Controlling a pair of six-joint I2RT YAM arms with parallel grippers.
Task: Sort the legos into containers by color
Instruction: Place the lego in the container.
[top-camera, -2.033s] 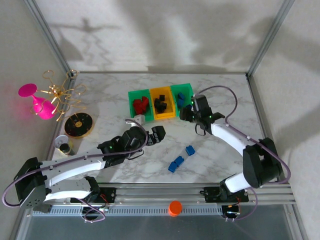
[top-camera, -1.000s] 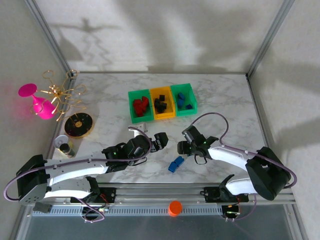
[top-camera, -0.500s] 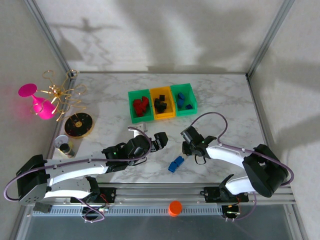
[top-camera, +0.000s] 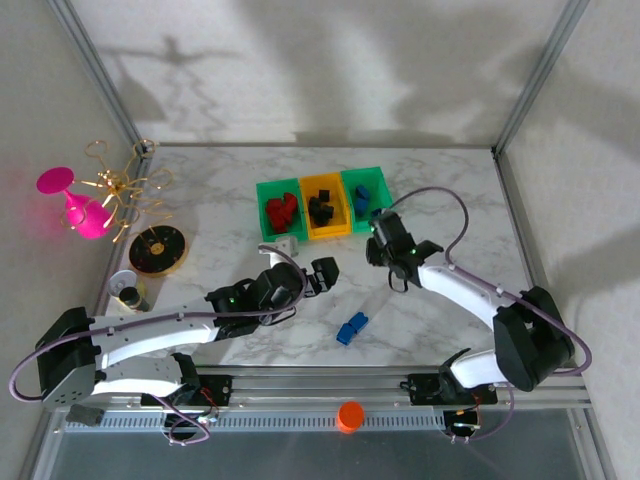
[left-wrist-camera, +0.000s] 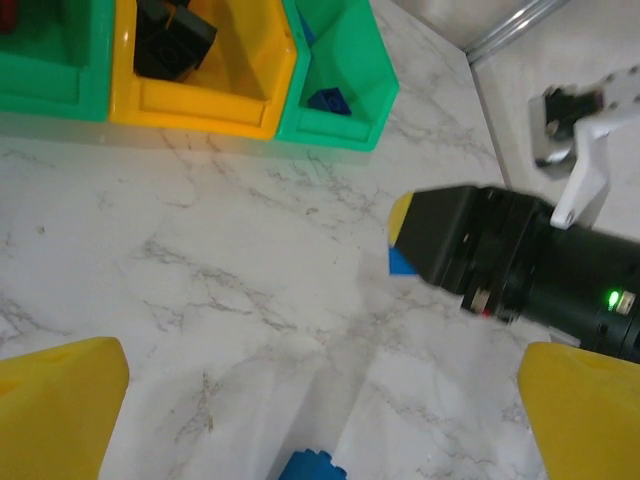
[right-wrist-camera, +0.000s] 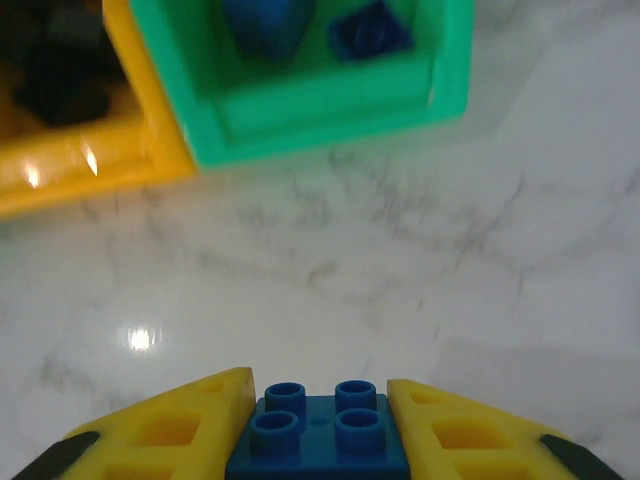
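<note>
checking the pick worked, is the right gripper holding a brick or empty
Holding one: the right gripper is shut on a blue brick, which sits studs up between its yellow fingers in the wrist view.

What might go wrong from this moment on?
1. The right gripper pinches the blue brick near its jaws' tips; it may slip before reaching the right green bin.
2. The yellow bin adjoins it, so an off-target release could missort.
3. The open left gripper hovers nearby; the two might bump.
</note>
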